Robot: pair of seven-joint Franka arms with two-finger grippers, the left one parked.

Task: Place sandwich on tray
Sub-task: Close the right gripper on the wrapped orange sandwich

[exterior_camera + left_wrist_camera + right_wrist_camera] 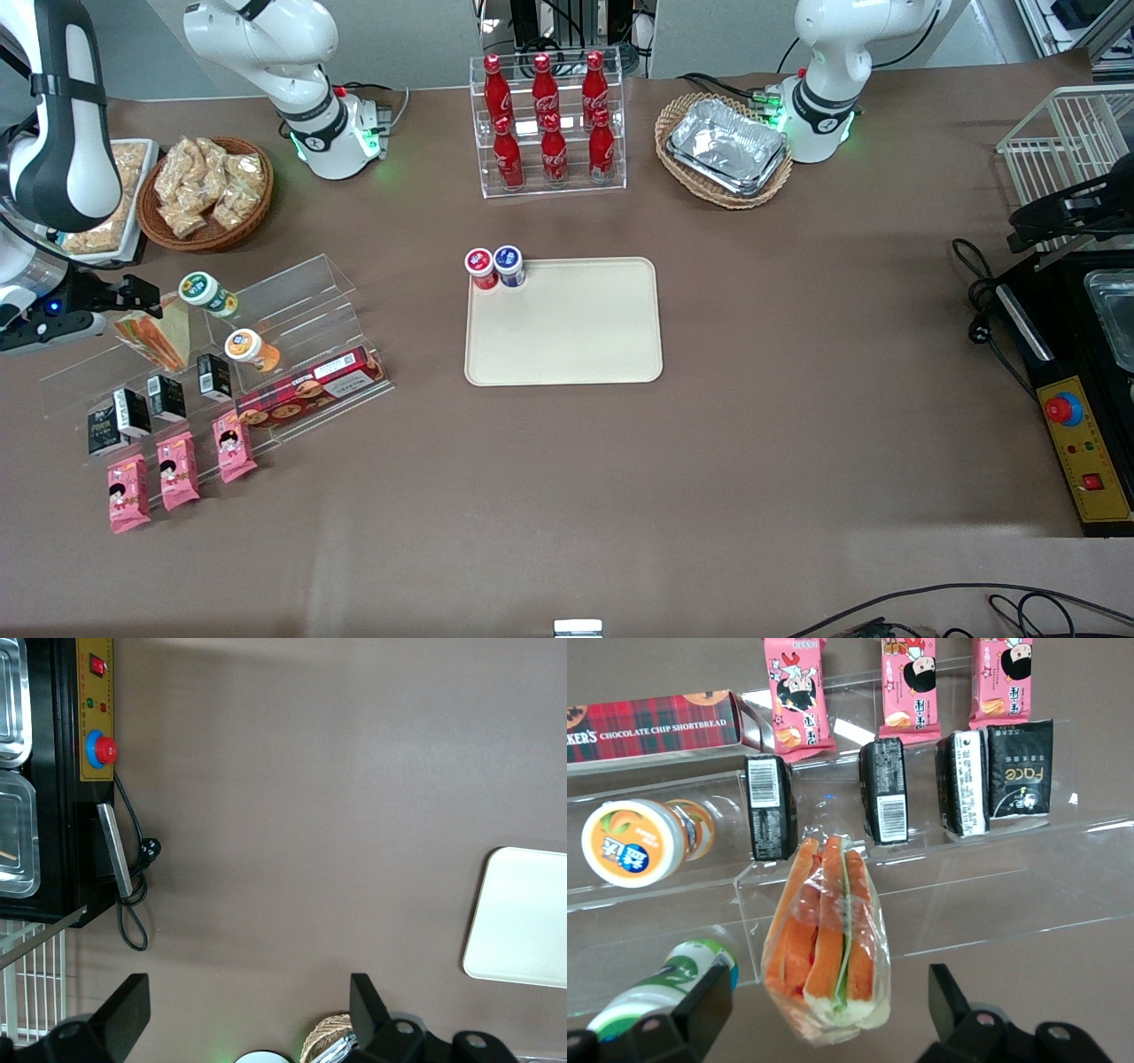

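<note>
Clearly wrapped, the sandwich (pixel 828 939) — orange, green, cream layers — sits below the spread hand (pixel 828 1014).

red cola bottles (pixel 547 120) in a clear rack, foil trays (pixel 728 145) in a basket

Working arm (pixel 53 115): glossy white shell, rounded segments, broad black band along the forearm. Wrist section black, small blue light at its 9 o'clock edge. Pincer (pixel 142 297): matte black, two blunt angular fingers (pixel 700 1010), round screw heads on the housing. Base (pixel 332 133): white cylinder, black ring, green glow, red button, grey cables.
</note>
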